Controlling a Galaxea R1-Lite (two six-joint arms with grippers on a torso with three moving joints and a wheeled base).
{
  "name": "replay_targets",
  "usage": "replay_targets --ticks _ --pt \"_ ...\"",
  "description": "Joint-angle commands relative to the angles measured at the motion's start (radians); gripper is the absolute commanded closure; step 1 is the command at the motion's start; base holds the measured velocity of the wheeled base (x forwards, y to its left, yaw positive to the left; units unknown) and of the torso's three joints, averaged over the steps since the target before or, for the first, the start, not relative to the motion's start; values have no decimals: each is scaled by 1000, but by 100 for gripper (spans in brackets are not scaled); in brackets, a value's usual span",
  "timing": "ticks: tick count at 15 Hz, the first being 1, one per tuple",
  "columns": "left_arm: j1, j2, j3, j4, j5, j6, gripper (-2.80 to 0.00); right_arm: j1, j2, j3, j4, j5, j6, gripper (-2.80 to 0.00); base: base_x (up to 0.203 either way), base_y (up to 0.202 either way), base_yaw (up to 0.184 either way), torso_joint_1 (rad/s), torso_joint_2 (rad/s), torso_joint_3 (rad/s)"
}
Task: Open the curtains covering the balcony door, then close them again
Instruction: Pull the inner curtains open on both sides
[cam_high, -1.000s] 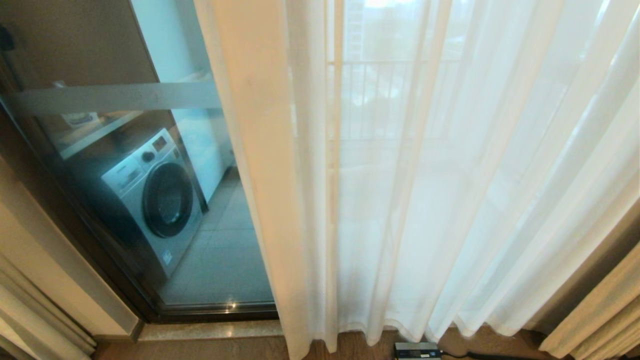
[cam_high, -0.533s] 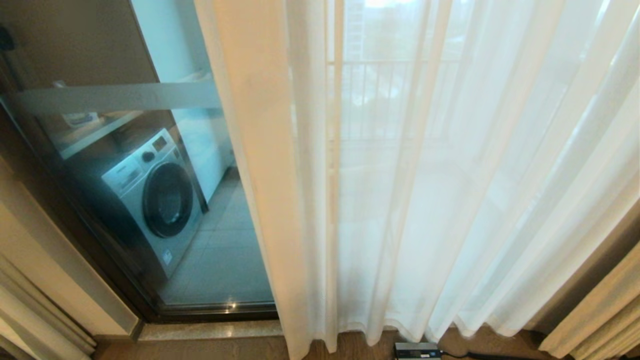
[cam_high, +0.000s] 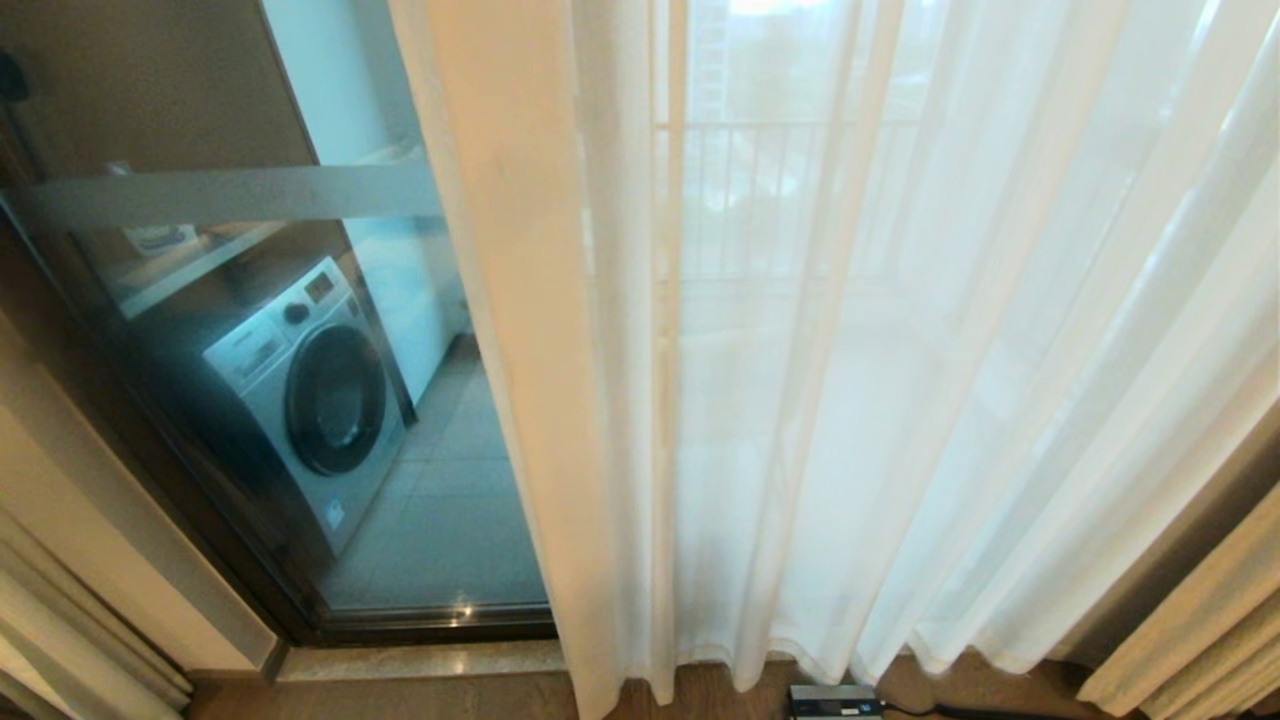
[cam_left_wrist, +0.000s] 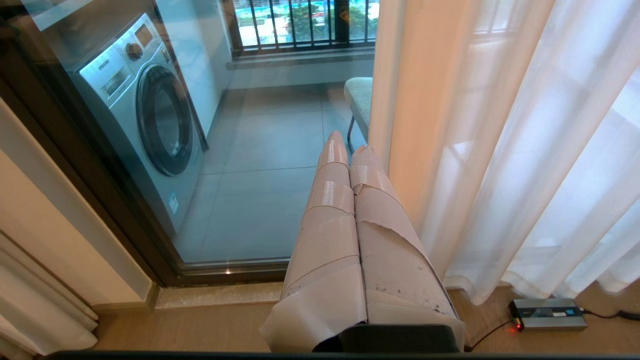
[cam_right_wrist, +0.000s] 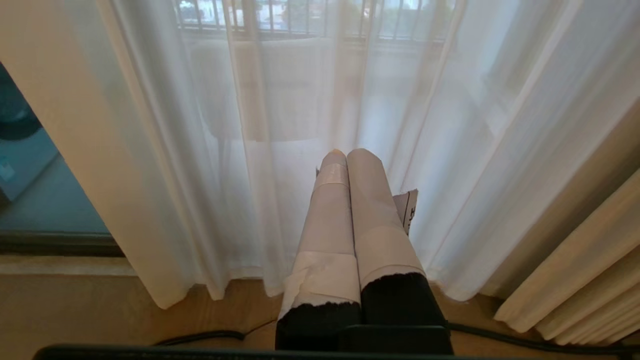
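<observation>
The curtains (cam_high: 900, 400) hang from top to floor and fill the view from about twelve o'clock round to four o'clock. They are thin, white and see-through, so I think they are very light and floppy and will fold and slip, not push like a board. The balcony door (cam_high: 300, 400) shows bare at nine o'clock, with a washing machine (cam_high: 310, 400) behind the glass. The best place to grab looks like the thicker cream edge (cam_high: 520, 400) in the middle, where the cloth bunches. Both arms hang low, pointing at the door. The left gripper (cam_left_wrist: 347, 145) is squeezed closed on nothing, just beside that edge. The right gripper (cam_right_wrist: 345, 152) is closed too, empty, facing the thin cloth.
</observation>
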Motion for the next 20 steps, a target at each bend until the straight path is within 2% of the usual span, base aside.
replay_targets --ticks 1,4,6,7,10,12,15,20 --pt "0 0 0 -1 0 0 0 0 0 0 -5 13 -31 0 0 0 0 0 0 0" --pt "0 0 0 -1 0 0 0 0 0 -4 -9 46 -137 0 0 0 0 0 0 0" --pt "0 0 0 -1 0 0 0 0 0 -6 -6 48 -174 0 0 0 0 0 0 0" --pt "0 0 0 -1 0 0 0 0 0 -29 1 56 -177 0 0 0 0 0 0 0" --pt "0 0 0 -1 0 0 0 0 49 -146 72 168 -180 0 0 0 0 0 0 0" --pt "0 0 0 -1 0 0 0 6 162 -207 66 212 -176 0 0 0 0 0 0 0" --pt "0 0 0 1 0 0 0 89 395 -310 -17 249 -158 0 0 0 0 0 0 0" --pt "0 0 0 1 1 -5 0 335 813 -520 -235 262 -152 0 0 0 0 0 0 0"
